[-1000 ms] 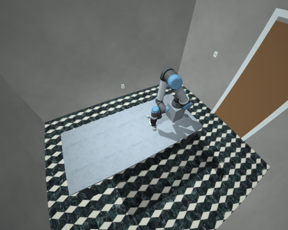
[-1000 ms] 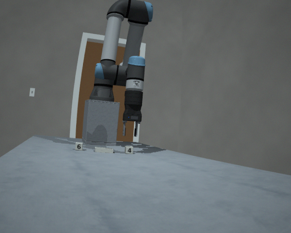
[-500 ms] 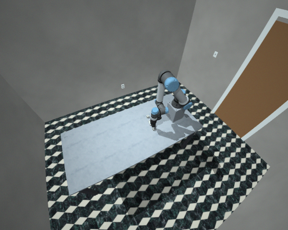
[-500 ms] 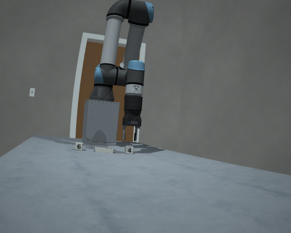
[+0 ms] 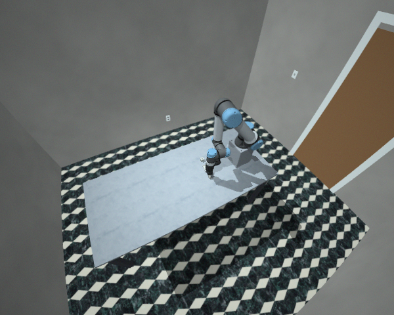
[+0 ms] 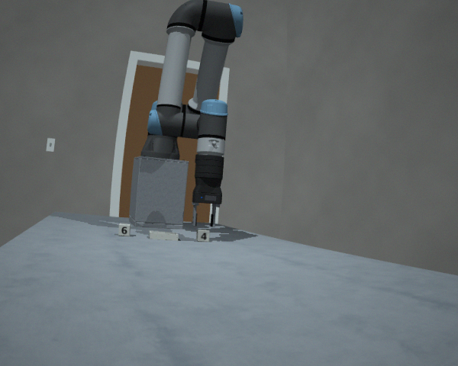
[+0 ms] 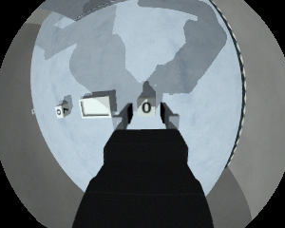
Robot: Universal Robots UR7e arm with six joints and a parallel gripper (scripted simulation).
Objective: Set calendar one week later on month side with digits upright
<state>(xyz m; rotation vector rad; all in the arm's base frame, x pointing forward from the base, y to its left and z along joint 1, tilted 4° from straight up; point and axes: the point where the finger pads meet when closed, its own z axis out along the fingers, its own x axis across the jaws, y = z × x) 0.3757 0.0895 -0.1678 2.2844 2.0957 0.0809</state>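
Note:
The tray (image 6: 163,235) is a low white box lying flat on the table, with no cubes in it; it also shows in the wrist view (image 7: 96,106). One white cube (image 6: 202,235) stands on the table to the tray's right, showing a 4 toward the exterior camera and a 0 on top in the wrist view (image 7: 146,108). The other cube (image 6: 124,229) stands to the tray's left, showing a 6; it appears small in the wrist view (image 7: 61,110). My gripper (image 6: 203,220) is open, pointing straight down, its fingertips just above and either side of the right cube (image 7: 145,114).
The arm's grey pedestal (image 6: 158,191) stands right behind the tray. The table's far edge runs behind the pedestal. In the top view the gripper (image 5: 209,175) is near the table's far right end.

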